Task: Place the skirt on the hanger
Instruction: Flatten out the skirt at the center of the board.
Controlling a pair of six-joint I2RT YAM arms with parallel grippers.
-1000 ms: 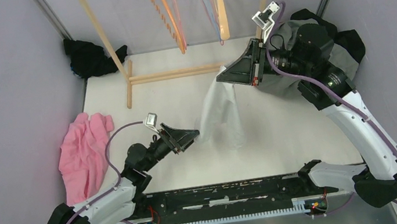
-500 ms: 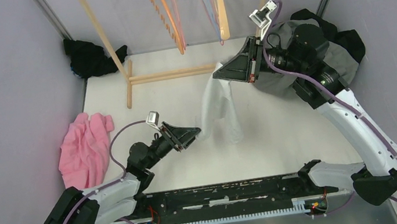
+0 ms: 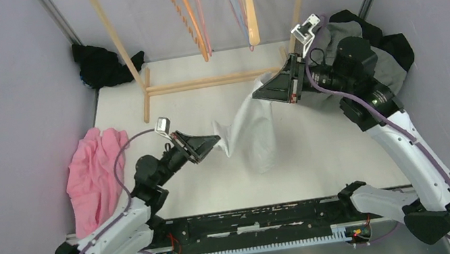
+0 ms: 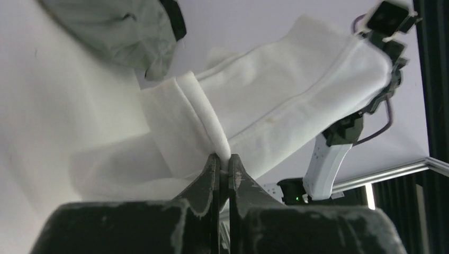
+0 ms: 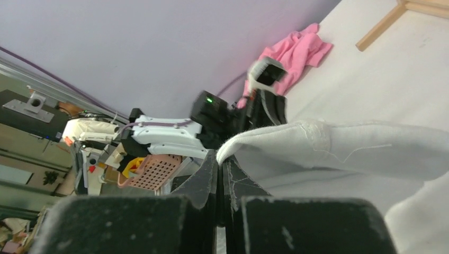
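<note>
Lilac walls enclose a white worktop [image 3: 319, 153]. A wooden rack [image 3: 196, 84] stands at its far side, with hangers [image 3: 251, 17] suspended inside the frame. Three loose items lie at the margins: a pink garment [image 3: 93, 175] on the left, a black garment [image 3: 101, 65] in the far-left corner and a grey garment [image 3: 393, 63] at far right.

The white skirt [image 3: 256, 129] is at mid-worktop, lifted and strung between my two arms, and its lower part hangs free above the surface. Its long axis runs from near left to far right. My right gripper [image 3: 267, 88] is clamped fully down on the far, upper edge, which appears to be the waistband. My left gripper [image 3: 216, 140] is pinched tight on a fold at the near-left end.

The hangers lie beyond the skirt, up and toward the far side. Judgement: my right arm is much the nearer to them and should lead, with the left following to keep the edge spread.
</note>
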